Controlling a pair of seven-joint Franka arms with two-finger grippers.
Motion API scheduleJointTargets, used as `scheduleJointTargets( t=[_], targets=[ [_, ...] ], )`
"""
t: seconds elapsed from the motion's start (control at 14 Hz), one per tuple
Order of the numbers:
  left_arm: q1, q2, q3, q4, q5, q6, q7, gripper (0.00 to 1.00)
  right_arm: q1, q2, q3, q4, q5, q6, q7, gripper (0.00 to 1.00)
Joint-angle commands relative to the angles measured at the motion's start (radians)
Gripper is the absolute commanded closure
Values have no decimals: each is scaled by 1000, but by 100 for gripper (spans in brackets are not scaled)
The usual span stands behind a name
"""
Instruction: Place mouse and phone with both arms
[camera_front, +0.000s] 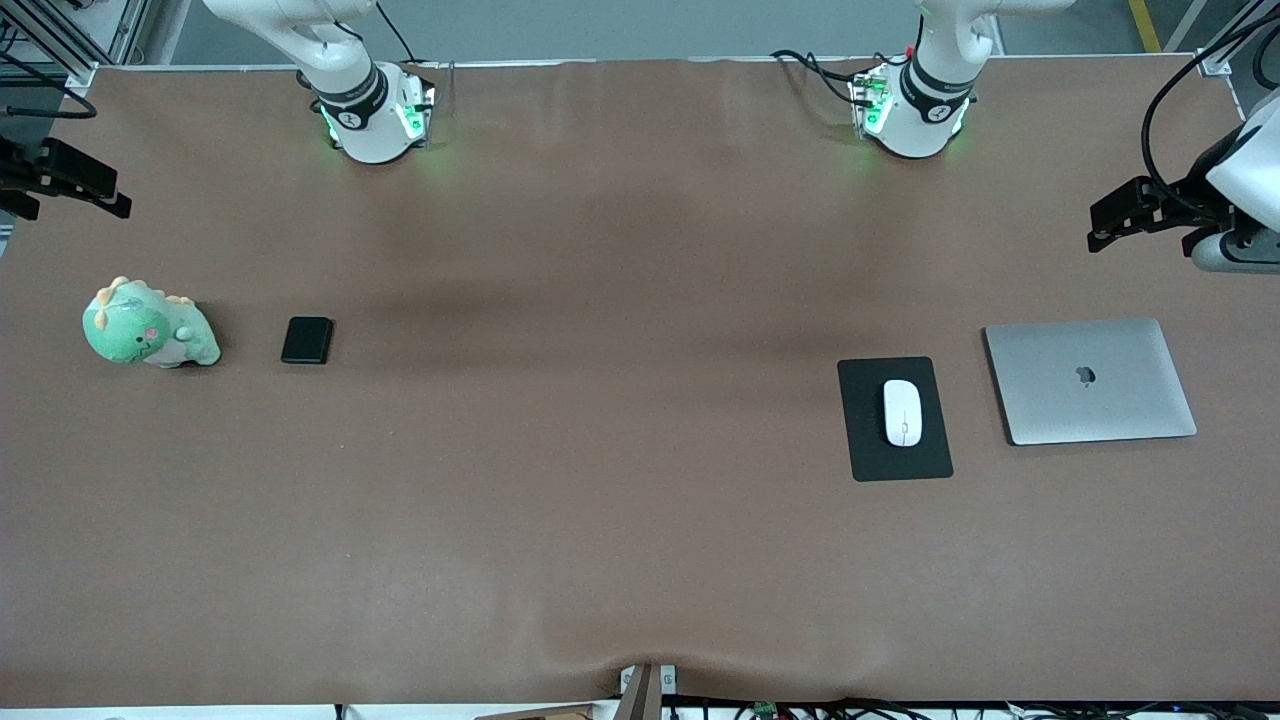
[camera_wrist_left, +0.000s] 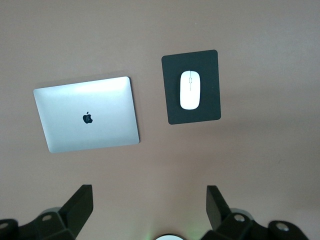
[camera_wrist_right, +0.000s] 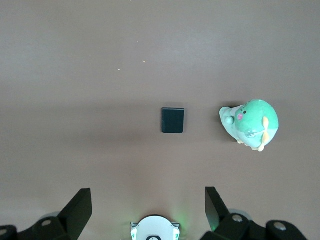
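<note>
The white mouse (camera_front: 902, 412) (camera_wrist_left: 190, 90) lies on a black mouse pad (camera_front: 865, 440) (camera_wrist_left: 210, 65) toward the left arm's end of the table. The small black phone (camera_front: 307, 340) (camera_wrist_right: 172, 120) lies flat on the brown cloth toward the right arm's end. My left gripper (camera_wrist_left: 149, 189) (camera_front: 1120, 218) hangs high over the table between its base and the pad, open and holding nothing. My right gripper (camera_wrist_right: 147, 191) (camera_front: 90, 190) hangs just as high over the stretch between its base and the phone, open with nothing between its fingers.
A closed silver laptop (camera_front: 1090, 380) (camera_wrist_left: 87, 120) lies beside the mouse pad, closer to the left arm's end. A green dinosaur plush (camera_front: 148, 327) (camera_wrist_right: 250, 124) sits beside the phone, closer to the right arm's end. The green-lit bases (camera_front: 375, 115) (camera_front: 915, 110) stand at the table's edge.
</note>
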Motion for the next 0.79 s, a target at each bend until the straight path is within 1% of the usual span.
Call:
scheduleJointTargets(
  t=[0.0, 0.71],
  targets=[
    [5, -16, -6, 1, 24, -16, 21, 0, -7, -22, 17, -22, -29, 7, 12, 0],
    [5, -16, -6, 0, 24, -16, 19, 0, -7, -23, 17, -22, -16, 1, 15, 0]
  ],
)
